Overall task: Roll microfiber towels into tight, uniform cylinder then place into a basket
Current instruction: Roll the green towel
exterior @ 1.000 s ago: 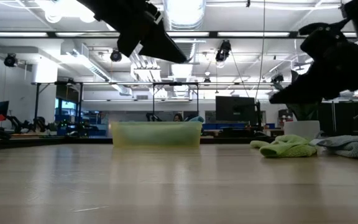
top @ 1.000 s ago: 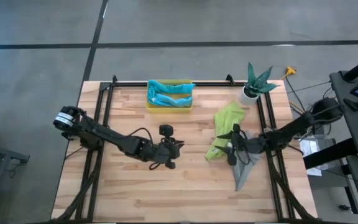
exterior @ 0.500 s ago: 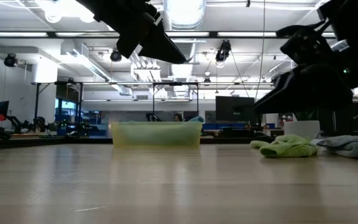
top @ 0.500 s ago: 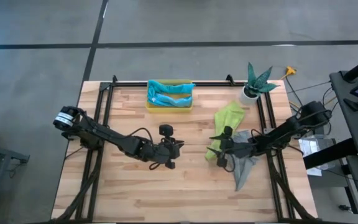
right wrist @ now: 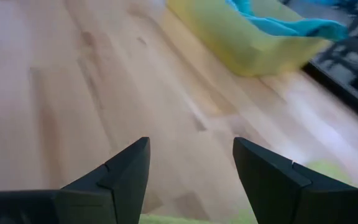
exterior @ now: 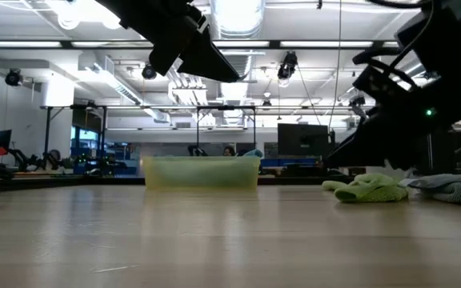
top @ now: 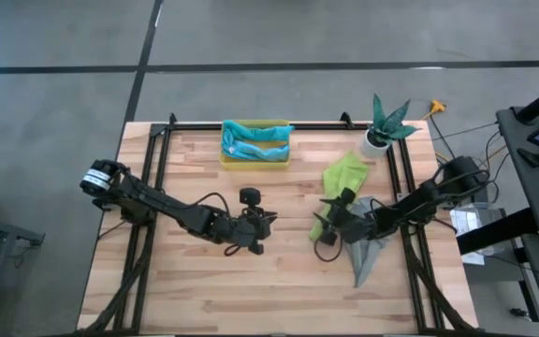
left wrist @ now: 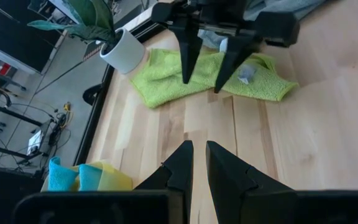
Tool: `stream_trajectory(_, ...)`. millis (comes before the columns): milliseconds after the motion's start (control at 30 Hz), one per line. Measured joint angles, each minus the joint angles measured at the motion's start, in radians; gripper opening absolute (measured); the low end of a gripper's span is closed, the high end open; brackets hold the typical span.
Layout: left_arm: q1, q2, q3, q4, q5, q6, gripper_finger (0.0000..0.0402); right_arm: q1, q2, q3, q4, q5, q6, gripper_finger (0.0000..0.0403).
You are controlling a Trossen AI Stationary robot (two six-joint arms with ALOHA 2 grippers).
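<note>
A lime green towel (top: 342, 190) lies crumpled and flat on the table at the right, and a grey towel (top: 368, 253) lies by its near end. A teal and a light blue towel (top: 254, 140) lie in the yellow basket (top: 255, 160) at the far edge. My right gripper (top: 322, 219) stands open just above the green towel's (left wrist: 166, 78) near-left end, its fingers slanting down toward the table's left with nothing between them (right wrist: 191, 143). My left gripper (top: 268, 223) hangs shut over the table's middle, off the wood, and holds nothing (left wrist: 199, 144).
A white plant pot (top: 376, 139) stands at the far right corner beside the green towel. Black frame rails run along the table's left, right and far edges. Bare wood lies between the two grippers and across the near half of the table.
My right gripper has gone down and toward the table's left, from over the grey towel to the green towel's near-left end, and its fingers have tipped lower. It has stayed open. Neither towel has moved.
</note>
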Motion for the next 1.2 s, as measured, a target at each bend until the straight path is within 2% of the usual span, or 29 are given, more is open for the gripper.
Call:
stream_trajectory(467,0.000,0.000,0.002,0.022,0.004,0.000,0.0030,0.002,0.055,-0.005,-0.005,0.022,0.054,0.0226)
stream_trajectory(1200,0.000,0.000,0.001,0.025,0.003,0.000,0.0030,0.002,0.054,-0.005,-0.005,0.024,0.054,0.0226)
